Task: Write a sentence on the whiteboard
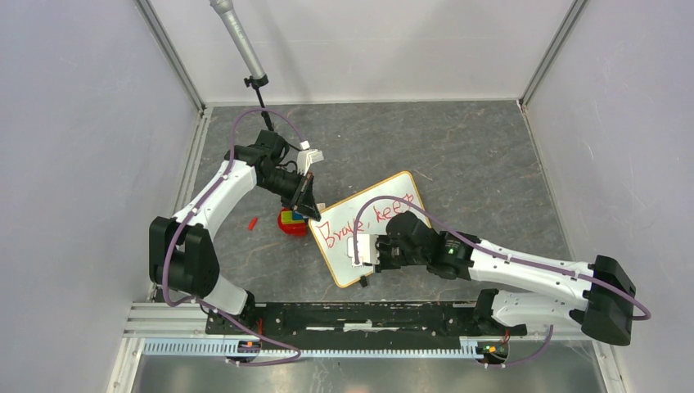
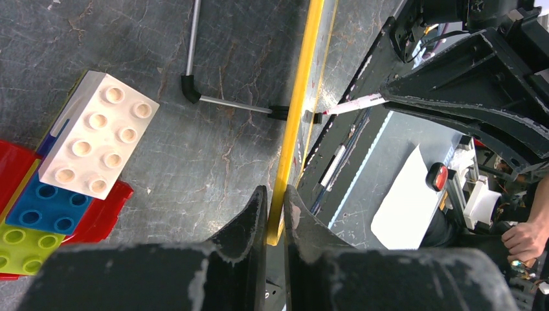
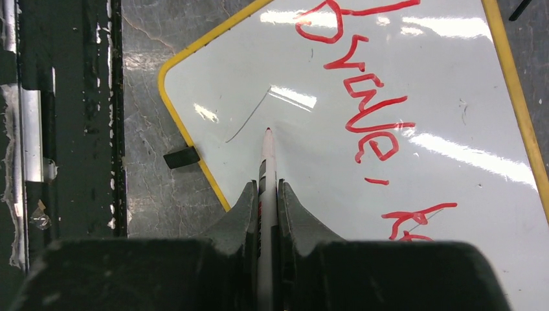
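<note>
The whiteboard (image 1: 391, 195), white with a yellow-orange frame, lies tilted on the grey table. The sentence (image 1: 360, 223) in red reads "Brave, keep" along its upper side; my right arm covers the lower part. My left gripper (image 1: 309, 206) is shut on the board's left edge; the left wrist view shows the jaws (image 2: 276, 194) pinching the yellow frame (image 2: 294, 110). My right gripper (image 3: 266, 188) is shut on a white marker (image 3: 267, 155) with a red tip. The tip sits at bare board (image 3: 311, 155) below the red lettering (image 3: 369, 123); whether it touches I cannot tell.
Toy bricks stacked on a red base (image 1: 290, 221) stand just left of the board: white (image 2: 97, 144), blue (image 2: 45, 201), green (image 2: 26, 249). A small red cap (image 1: 253, 222) lies further left. A metal pole (image 1: 241, 41) leans at the back. A black rail (image 1: 352, 315) runs along the near edge.
</note>
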You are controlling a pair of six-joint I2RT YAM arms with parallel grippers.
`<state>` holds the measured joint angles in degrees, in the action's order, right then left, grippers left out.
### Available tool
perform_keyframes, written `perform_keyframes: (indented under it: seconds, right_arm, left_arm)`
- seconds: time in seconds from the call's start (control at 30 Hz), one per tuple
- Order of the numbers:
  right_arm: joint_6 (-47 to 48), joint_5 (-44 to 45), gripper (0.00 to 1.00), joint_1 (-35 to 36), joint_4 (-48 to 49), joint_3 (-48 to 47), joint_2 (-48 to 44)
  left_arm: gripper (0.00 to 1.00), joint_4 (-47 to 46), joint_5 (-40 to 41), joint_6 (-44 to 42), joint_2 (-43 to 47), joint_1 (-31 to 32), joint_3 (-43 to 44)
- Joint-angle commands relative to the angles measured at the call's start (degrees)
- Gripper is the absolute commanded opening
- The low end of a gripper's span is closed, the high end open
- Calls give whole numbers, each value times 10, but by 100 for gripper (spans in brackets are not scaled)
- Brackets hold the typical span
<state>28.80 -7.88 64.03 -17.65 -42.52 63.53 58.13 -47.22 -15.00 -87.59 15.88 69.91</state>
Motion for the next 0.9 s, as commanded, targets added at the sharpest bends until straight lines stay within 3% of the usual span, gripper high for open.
perform_keyframes:
  seconds: [0.0,0.47,0.87]
  right_arm:
    - [-3,37,0,2,16,-2,-8]
    - [-18,94,0,2,29,-15,19]
    - [-29,91,0,2,42,-25,26]
  left_arm:
    - [2,-28,29,-4,1,1,-6]
    - [2,-28,29,-6,3,1,-9]
    - [2,-31,30,-5,4,1,-11]
